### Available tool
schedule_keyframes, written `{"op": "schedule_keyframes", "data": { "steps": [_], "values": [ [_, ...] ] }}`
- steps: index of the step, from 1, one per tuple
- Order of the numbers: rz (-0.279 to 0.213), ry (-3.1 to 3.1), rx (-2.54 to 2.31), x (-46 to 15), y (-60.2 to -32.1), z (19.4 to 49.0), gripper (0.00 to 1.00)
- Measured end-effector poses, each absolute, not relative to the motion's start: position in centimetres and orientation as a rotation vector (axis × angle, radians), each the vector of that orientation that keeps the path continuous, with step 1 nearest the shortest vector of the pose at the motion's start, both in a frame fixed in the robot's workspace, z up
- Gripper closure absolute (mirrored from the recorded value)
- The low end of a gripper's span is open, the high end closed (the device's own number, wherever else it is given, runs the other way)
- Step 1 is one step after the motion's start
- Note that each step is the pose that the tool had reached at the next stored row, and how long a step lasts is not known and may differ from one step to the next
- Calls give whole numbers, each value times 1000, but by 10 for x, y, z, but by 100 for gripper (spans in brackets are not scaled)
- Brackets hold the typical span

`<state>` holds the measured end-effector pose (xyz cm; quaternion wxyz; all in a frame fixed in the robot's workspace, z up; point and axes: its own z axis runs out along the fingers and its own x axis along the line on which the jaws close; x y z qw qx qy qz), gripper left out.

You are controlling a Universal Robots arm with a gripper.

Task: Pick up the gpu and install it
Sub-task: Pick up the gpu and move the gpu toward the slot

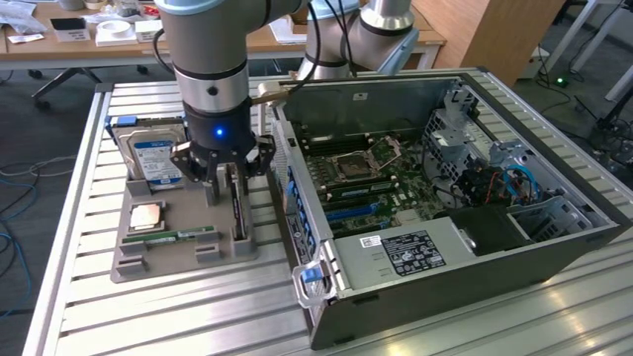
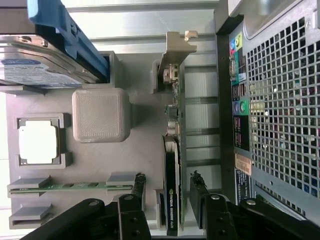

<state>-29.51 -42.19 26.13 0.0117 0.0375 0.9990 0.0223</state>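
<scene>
The gripper (image 1: 230,194) is being held low over the grey tray (image 1: 168,258), at the tray's side nearest the open computer case (image 1: 554,245); its jaws are being kept wide apart, and nothing is being gripped. The gpu (image 1: 239,219) is being seen standing on edge in a slot along that same side of the tray, a thin dark slab; one finger is being placed on each side of it, so the card is being straddled, not squeezed.

In the wrist view the gripper (image 2: 167,176) is being shown poised over the tray (image 2: 95,162); a narrow gap is being left between each fingertip (image 2: 139,180) and the gpu (image 2: 171,200). The card's metal bracket is being pointed toward the end of the tray away from the fingers.

Elsewhere on the tray, the blue-labelled hard drive (image 1: 153,159) (image 2: 40,70) is being propped upright at one end; the square processor chip (image 1: 147,215) (image 2: 37,141) is being cradled flat in a pocket near the tray's middle; the green memory stick (image 1: 178,236) (image 2: 70,186) is being held in supports toward the other end. The tray itself is being carried on the slatted metal table (image 1: 198,319), just beside the case.
</scene>
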Motion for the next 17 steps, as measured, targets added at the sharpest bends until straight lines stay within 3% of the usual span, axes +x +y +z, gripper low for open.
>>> {"op": "schedule_keyframes", "data": {
  "steps": [17],
  "values": [
    [69, 3115, 117, -291, -410, 238, 51]
  ]
}}
